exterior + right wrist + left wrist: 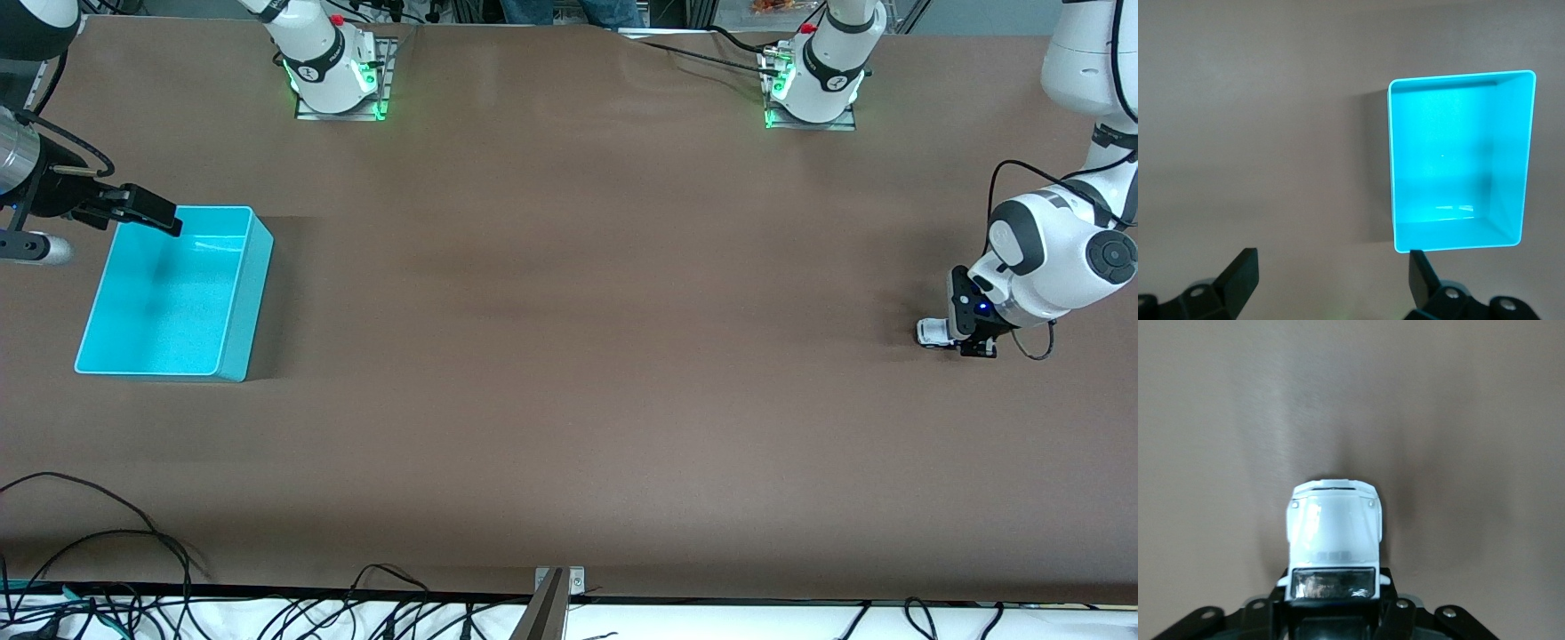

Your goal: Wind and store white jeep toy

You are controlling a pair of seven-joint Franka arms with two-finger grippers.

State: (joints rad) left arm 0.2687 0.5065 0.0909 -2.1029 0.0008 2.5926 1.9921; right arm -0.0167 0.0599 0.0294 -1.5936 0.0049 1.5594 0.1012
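A: State the location of the white jeep toy.

B: It sits on the brown tabletop at the left arm's end, well apart from the bin. In the left wrist view the toy points away from the camera, hood and windscreen visible, with its rear end tucked in at the gripper body.

A: Condition of the left gripper?

B: It is down at tabletop level, at the toy's rear. The fingers themselves are not visible around the toy in either view, so I cannot tell whether they are spread or pinching the toy.

A: Container status?

B: One turquoise bin, rectangular and open-topped, stands on the tabletop at the right arm's end. Its interior is visible down to the floor in the right wrist view; only shadow and a light reflection appear on its inner surfaces. The toy is not in it.

A: Right gripper?

B: It hangs over the bin's rim, at the corner nearest the right arm's end. Its two fingers are spread wide and hold nothing.
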